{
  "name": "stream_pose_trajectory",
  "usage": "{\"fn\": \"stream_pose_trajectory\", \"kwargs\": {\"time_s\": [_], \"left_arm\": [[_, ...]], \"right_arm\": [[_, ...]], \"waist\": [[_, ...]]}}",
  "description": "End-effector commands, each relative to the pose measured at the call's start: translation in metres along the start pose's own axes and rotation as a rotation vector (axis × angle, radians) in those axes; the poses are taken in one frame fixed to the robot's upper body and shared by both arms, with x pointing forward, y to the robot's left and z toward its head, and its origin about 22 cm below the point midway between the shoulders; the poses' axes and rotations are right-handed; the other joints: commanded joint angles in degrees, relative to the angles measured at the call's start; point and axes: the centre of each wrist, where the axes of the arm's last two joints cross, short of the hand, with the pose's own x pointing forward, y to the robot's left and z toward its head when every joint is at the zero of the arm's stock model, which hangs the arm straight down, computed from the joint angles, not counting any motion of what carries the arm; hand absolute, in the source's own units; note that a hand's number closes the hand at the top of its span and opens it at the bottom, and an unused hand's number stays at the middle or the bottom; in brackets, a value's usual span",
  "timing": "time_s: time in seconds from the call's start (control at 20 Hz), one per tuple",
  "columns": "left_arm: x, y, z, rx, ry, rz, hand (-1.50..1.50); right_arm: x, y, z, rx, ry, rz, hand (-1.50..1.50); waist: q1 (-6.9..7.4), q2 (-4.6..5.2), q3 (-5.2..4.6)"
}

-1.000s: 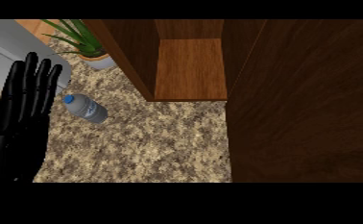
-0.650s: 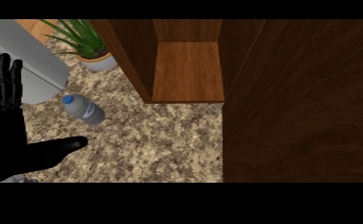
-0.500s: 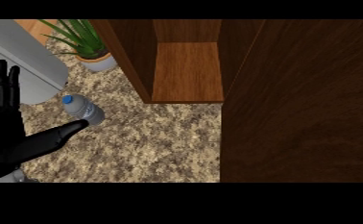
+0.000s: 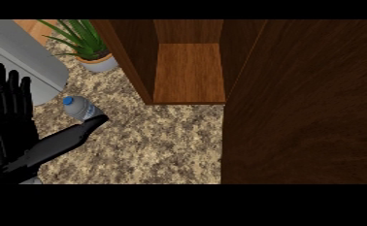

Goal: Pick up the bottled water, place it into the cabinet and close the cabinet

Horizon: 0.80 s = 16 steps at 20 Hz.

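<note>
Bottled water [image 4: 81, 107] beside robot hand [image 4: 20, 118] | plant [image 4: 87, 43] behind | cabinet [image 4: 189, 72] open

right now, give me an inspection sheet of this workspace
surface: speckled stone counter, bare in the middle
job's things: water bottle standing on the counter at left, blue cap on top; cabinet open, shelf bare; its door swung out at right
clutter: potted plant at back left; grey appliance at the left edge
hands: left hand at the left edge, fingers straight, thumb tip at the bottle; right hand not in view
cables: nothing seen
surroundings: nothing seen
</note>
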Motion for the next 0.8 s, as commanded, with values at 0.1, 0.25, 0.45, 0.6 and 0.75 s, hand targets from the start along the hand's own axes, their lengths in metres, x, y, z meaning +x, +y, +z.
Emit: {"fn": "stream_pose_trajectory", "kwargs": {"time_s": [0.1,0.25,0.45,0.6,0.75], "left_arm": [[-0.009,-0.004,0.015,0.045,0.041,-0.040,-1.50],[-0.012,-0.019,0.015,0.061,0.051,-0.052,-1.50],[-0.020,-0.006,0.008,0.098,0.059,-0.063,-1.50],[-0.031,0.001,0.016,0.130,0.041,-0.079,-1.50],[-0.056,0.017,0.008,0.184,0.069,-0.099,-1.50]], "right_arm": [[0.026,0.006,0.019,-0.003,-0.005,-0.014,-1.50],[0.026,-0.014,0.033,-0.004,0.004,0.002,-1.50],[0.025,0.007,0.042,-0.006,0.005,-0.016,-1.50],[0.022,-0.004,0.040,0.007,0.005,-0.013,-1.50],[0.032,0.007,0.048,-0.016,0.015,-0.011,-1.50]], "waist": [[0.24,0.04,-0.04],[-0.27,0.02,0.00],[-0.29,-0.01,-0.03],[0.03,0.03,-0.04],[-0.14,0.01,-0.08]]}}
